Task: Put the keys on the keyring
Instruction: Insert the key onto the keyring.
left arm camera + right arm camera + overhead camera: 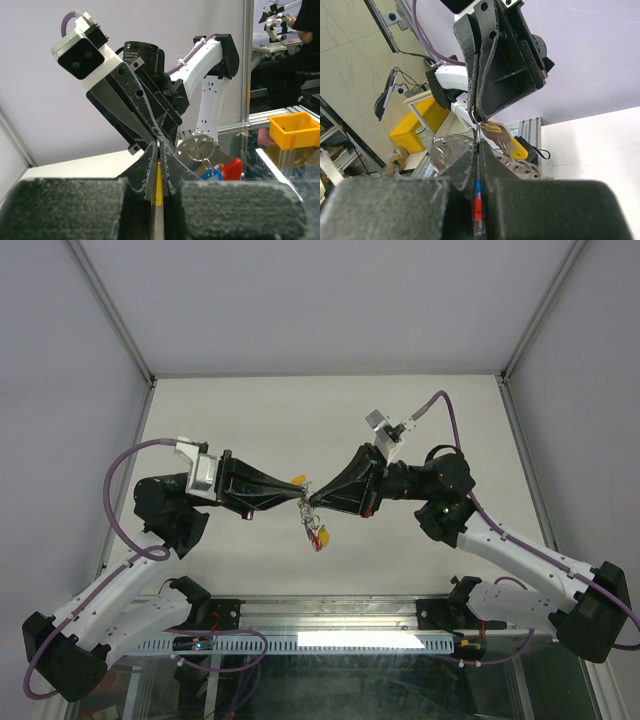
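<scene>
My two grippers meet tip to tip above the table's middle. My left gripper (297, 497) (160, 150) is shut on a yellow-capped key (159, 181); the yellow cap (298, 480) sticks out beside its tips. My right gripper (311, 502) (478, 146) is shut on the keyring (315, 532), whose rings, red strip and a blue-capped key (212, 174) hang below the tips. In the right wrist view a thin ring runs from my jaws up to the left fingertips, with the yellow key (499, 134) beside it. Whether that key is threaded on the ring I cannot tell.
The white table (330, 420) lies under both arms, walled by grey panels and aluminium posts. A yellow bin (295, 131) stands off the table's near side, also in the right wrist view (417, 122). A cable duct (220, 642) runs along the near edge.
</scene>
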Robot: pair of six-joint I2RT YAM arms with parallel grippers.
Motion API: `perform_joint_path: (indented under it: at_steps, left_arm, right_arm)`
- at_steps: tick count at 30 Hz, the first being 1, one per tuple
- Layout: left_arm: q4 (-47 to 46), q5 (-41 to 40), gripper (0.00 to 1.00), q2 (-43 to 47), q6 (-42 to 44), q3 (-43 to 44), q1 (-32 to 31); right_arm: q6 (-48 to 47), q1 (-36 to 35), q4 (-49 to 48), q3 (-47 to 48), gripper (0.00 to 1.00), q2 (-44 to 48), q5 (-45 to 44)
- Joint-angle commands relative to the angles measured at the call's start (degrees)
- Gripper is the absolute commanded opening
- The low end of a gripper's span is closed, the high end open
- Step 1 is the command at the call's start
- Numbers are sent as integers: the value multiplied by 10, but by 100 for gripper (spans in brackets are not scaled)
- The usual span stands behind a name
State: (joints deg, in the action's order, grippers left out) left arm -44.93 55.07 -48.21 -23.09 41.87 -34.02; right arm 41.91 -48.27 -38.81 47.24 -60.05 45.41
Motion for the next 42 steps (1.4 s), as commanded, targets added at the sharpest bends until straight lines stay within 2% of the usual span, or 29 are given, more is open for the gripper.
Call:
perform_joint_path:
  at_steps: [1, 31, 42]
  left_arm:
    - [-26, 21, 0, 3, -8, 13, 4]
    - [-45, 35, 0, -3, -25, 10, 4]
    - [-41, 14, 0, 1, -16, 7, 4]
  right_arm:
    - [0, -2, -47, 11, 0, 19, -24]
    - [10, -2, -59, -8, 0, 35, -73]
    - [13, -2, -67, -11, 0, 25, -42]
